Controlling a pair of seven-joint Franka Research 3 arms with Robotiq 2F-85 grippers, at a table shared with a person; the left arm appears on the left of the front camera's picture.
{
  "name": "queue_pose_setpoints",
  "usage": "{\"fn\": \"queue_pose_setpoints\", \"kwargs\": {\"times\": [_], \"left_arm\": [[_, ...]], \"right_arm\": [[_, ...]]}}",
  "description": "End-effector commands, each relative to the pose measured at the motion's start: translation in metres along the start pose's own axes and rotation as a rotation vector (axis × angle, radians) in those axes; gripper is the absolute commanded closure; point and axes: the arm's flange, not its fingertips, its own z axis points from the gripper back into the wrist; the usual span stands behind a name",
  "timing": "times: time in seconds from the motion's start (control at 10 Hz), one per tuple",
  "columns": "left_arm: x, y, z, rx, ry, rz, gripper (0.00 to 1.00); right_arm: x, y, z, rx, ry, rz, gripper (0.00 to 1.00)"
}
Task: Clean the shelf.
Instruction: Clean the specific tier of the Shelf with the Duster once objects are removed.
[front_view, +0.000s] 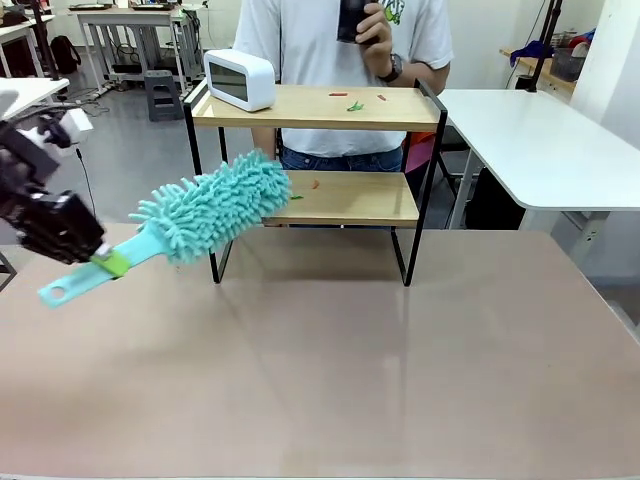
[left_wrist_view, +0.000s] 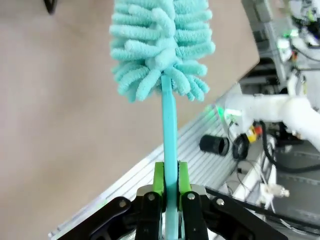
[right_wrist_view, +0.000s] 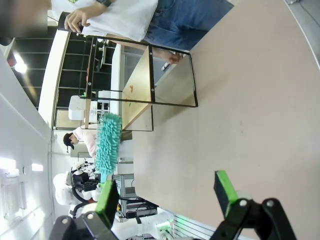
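The shelf (front_view: 300, 108) stands far-centre on the surface (front_view: 330, 380) — light, thin-legged, probably easy to shove. The left gripper (front_view: 108, 262) is clamped low on the duster (front_view: 215, 205) handle — soft head, stiff stem; the right gripper (right_wrist_view: 167, 192) gapes apart.

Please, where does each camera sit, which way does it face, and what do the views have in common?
Front: fixed on the robot's side, facing across the table at the shelf and the person; the left gripper shows at picture left.
Left wrist: looks along the left gripper, shut on the duster handle, over the table.
Right wrist: rolled sideways, looks past the open right gripper toward the shelf.
Shared: the duster in all three.
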Motion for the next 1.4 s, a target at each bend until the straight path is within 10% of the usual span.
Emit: {"fn": "queue_pose_setpoints", "kwargs": {"times": [0.0,0.9,1.3], "left_arm": [[0.02,-0.014,-0.022,0.072,-0.121,0.077,0.88],[0.108,-0.02,-0.063,0.199,-0.219,0.273,0.88],[0.127,-0.017,-0.079,0.172,-0.069,0.256,0.88]], "right_arm": [[0.002,0.0,-0.002,0.019,-0.012,0.026,0.0],[0.002,0.0,-0.002,0.019,-0.012,0.026,0.0],[0.002,0.0,-0.002,0.019,-0.012,0.026,0.0]]}}
